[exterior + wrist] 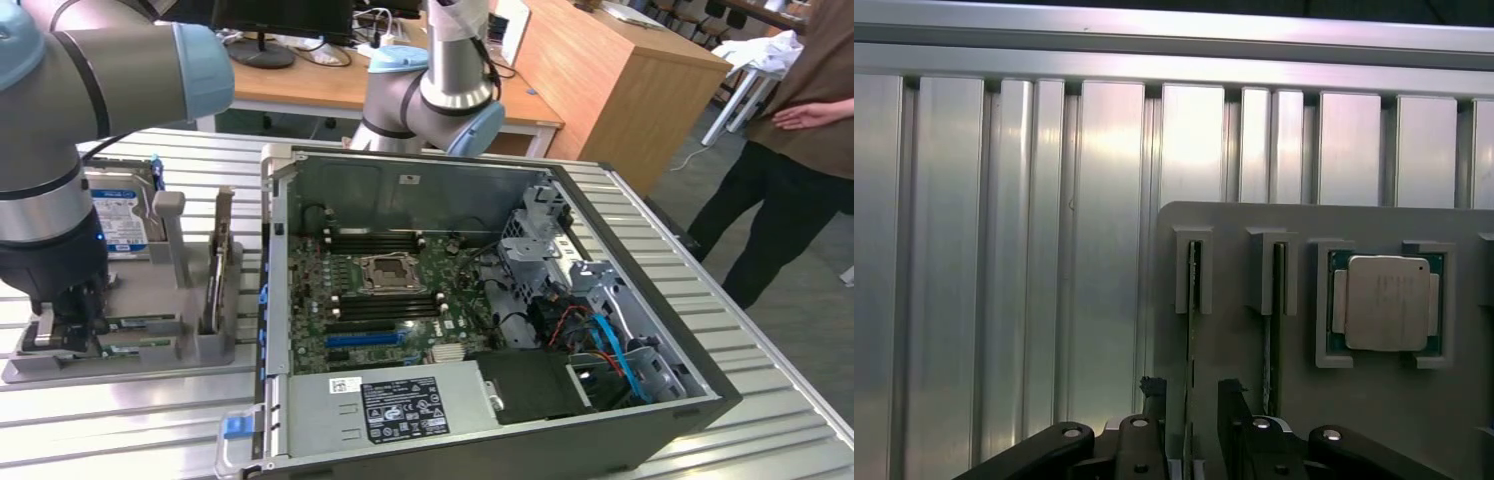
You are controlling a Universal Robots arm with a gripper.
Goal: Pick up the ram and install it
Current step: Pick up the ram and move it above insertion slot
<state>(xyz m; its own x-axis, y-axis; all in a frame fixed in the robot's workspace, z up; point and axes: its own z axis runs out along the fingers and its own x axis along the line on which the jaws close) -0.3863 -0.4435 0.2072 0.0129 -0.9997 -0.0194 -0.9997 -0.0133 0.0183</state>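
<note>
**Fig. The ram at the moment of approach.** The ram (1193, 300) stands on edge in a slot of the grey holder (1354, 420). A second stick (1274, 300) stands just beside it in the next slot, and the processor (1384, 302) lies further along the same holder.

The pincer (1189, 390) hangs low over the holder with its jaws wide apart, one finger on each side of the ram. We see a gap on both sides and judge that nothing is gripped.

One finger (1228, 400) sits in the narrow lane between the two sticks, and we take this as the chief hazard. A small sideways error would press it against the second stick, tilting that stick or dragging it along. A grip landing off the ram's middle could also let the thin board swing, or jam in its slot on the way up.

The holder rests on the ribbed worktop (984, 250) beside the open case (400, 190). Inside the case the memory slots (380, 308) crowd the socket, and we judge that a tilted ram would seat badly there. A person (787, 150) stands near the worktop at the exterior view's right, perhaps within the arm's sweep.
</note>
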